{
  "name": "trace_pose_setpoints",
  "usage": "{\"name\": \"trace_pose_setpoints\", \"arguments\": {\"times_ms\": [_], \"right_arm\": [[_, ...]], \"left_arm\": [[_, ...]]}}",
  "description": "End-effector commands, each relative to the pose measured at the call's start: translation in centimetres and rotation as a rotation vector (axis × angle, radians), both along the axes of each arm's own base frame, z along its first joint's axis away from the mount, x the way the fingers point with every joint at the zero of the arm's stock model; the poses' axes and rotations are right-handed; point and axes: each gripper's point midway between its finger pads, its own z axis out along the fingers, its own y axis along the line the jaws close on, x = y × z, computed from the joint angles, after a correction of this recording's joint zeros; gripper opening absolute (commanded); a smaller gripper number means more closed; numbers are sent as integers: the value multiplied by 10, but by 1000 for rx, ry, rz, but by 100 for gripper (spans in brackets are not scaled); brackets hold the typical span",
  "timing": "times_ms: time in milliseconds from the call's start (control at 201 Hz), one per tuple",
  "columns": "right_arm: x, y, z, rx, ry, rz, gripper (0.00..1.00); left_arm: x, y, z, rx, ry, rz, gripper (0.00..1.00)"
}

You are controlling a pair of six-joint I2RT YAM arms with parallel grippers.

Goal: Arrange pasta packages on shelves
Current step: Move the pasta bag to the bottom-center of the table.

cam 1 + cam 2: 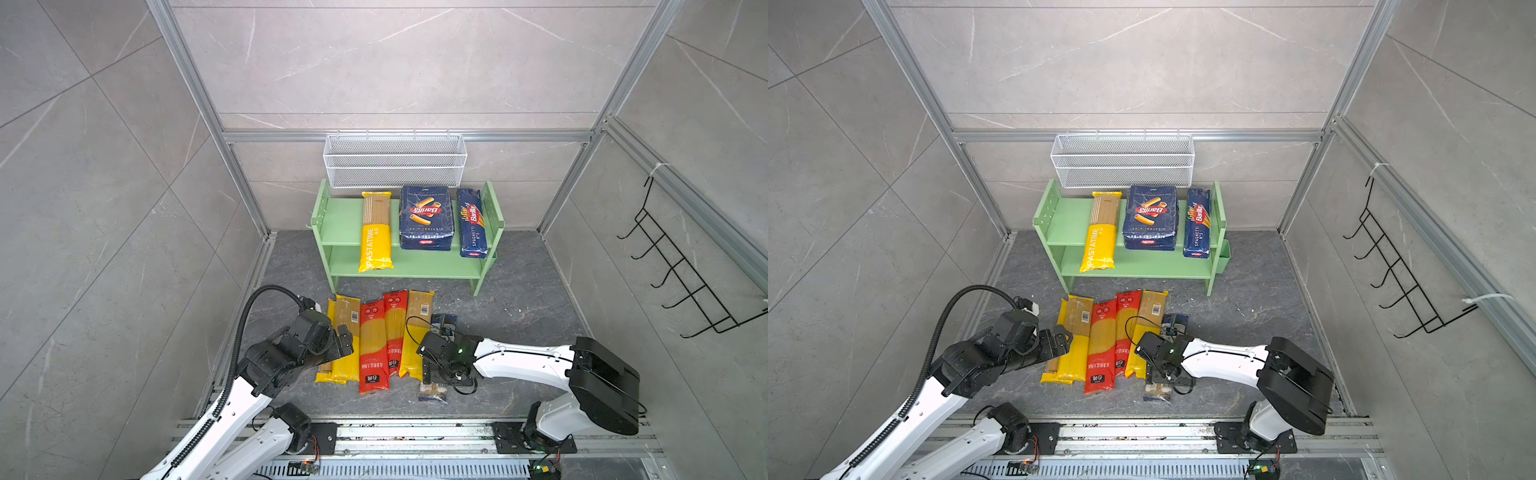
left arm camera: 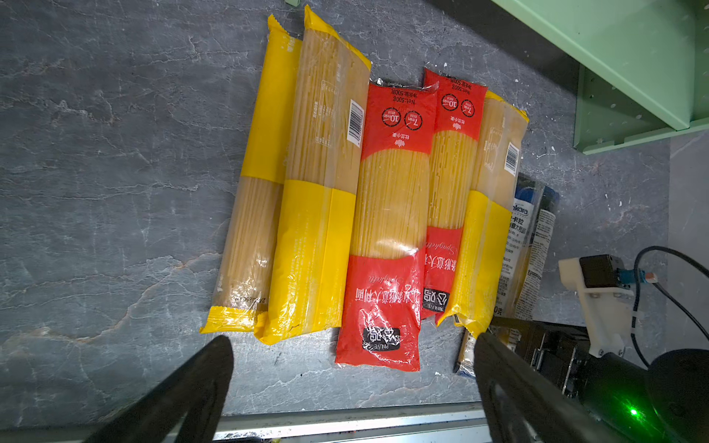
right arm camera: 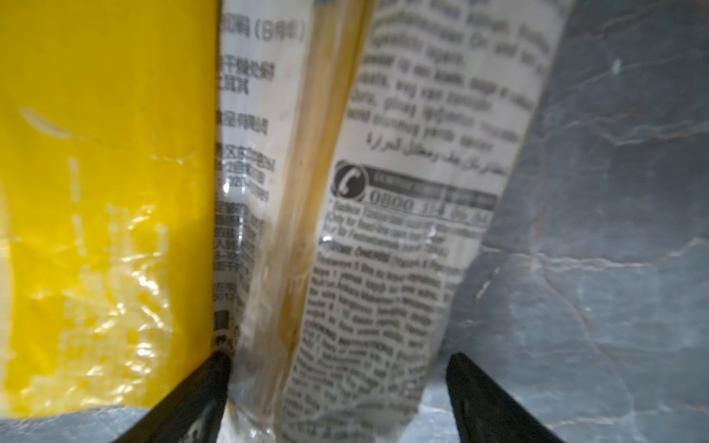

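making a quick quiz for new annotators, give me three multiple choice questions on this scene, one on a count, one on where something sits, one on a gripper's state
1. How many red spaghetti bags lie on the floor?
A. two
B. one
C. four

2. Where, relative to the green rack, is the wide blue Barilla pack?
A. on the floor in front of it
B. on its lower board
C. on its top board

3. How is the right gripper?
A. shut on a red bag
B. open, with a jaw on either side of the clear printed bag
C. shut and empty

Answers:
1 A: both top views show two red bags side by side.
2 C: it lies flat on the top board in both top views.
3 B: the right wrist view shows a finger on each side of the bag, with a gap at one.
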Motion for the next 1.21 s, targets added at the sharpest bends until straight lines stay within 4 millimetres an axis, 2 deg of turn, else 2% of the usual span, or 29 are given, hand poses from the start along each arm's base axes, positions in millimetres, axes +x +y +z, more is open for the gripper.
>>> {"name": "trace_pose_setpoints", "arguments": {"times_ms": [0, 105, 224, 304, 383, 463, 667, 761, 1000, 1204], "right_arm": [[-26, 4, -28, -5, 84, 24, 90], [-31, 12, -37, 21, 99, 31, 84], [-35, 14, -48, 23, 120, 29, 58], [-36, 12, -50, 30, 122, 22, 47], [-38, 8, -47, 41, 114, 14, 38], [-40, 4, -42, 58, 105, 10, 34], [-46, -6, -25, 132, 79, 12, 18], [-49, -11, -19, 152, 69, 15, 0], [-49, -7, -2, 216, 43, 48, 0], [-47, 9, 37, 326, -3, 108, 0]], "left_arm": [[-2, 5, -1, 11, 4, 15, 100], [-3, 5, -3, 11, 6, 15, 100], [-5, 6, -4, 9, 11, 13, 100], [-8, 8, -5, 10, 14, 16, 100], [-10, 12, -4, 14, 9, 23, 100], [-11, 14, -1, 18, 4, 30, 100], [-11, 16, 4, 14, -1, 44, 100], [-10, 15, 4, 12, 2, 47, 100], [-6, 13, 8, 12, 4, 56, 99], [-2, 10, 6, 7, 17, 71, 100]]}}
